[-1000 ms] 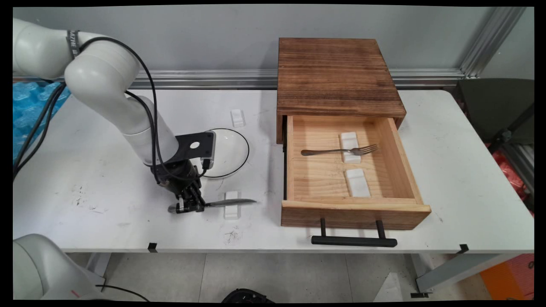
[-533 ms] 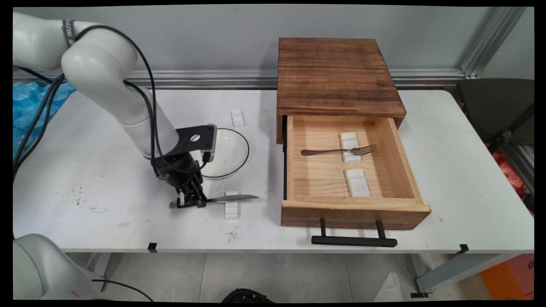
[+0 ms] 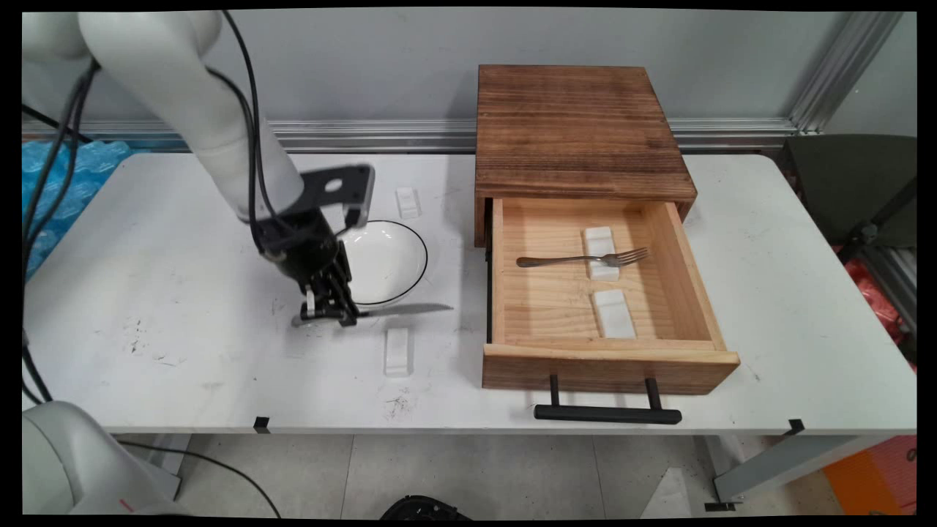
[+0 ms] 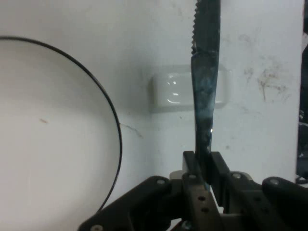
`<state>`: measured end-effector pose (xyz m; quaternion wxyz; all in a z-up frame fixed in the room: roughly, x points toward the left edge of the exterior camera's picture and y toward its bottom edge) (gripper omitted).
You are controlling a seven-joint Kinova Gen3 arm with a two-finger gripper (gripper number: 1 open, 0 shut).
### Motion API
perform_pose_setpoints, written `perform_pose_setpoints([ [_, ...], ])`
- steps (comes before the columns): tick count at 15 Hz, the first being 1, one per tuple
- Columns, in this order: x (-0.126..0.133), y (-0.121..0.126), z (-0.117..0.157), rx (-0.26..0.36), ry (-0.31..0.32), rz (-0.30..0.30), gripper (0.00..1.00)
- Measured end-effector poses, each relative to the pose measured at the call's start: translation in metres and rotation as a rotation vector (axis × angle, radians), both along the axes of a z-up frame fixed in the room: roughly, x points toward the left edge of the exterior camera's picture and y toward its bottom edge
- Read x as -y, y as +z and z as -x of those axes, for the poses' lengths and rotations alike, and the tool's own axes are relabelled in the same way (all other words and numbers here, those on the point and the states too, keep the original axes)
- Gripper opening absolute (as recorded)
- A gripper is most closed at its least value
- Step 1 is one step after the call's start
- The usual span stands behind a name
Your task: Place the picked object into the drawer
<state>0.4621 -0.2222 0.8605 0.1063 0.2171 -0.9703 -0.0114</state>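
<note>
**Knife lifted clear of its rest**

A second ago we saw the gripper [image 3: 327, 313] low at the worktop [image 3: 146, 278], clamped on the handle of the knife [image 3: 399, 311], whose blade lay across the small white rest [image 3: 397, 350]. Now we find the gripper risen and drawn toward the wall side, the knife carried with it and held roughly level above the worktop. Its blade no longer touches the rest, which lies bare. In the main view the knife now lies across the near rim of the white bowl [image 3: 388, 260], and we see a little more of that bowl, since the arm has swung upward and uncovered it.
</note>
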Motion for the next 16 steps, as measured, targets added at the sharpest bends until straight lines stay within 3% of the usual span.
perform_pose_setpoints([
  [7,0.039,0.083,0.003,-0.056,-0.039,-0.003,0.0],
  [11,0.06,0.096,0.027,-0.098,-0.041,0.009,0.0],
  [16,0.083,0.095,0.068,-0.134,-0.039,0.018,0.0],
])
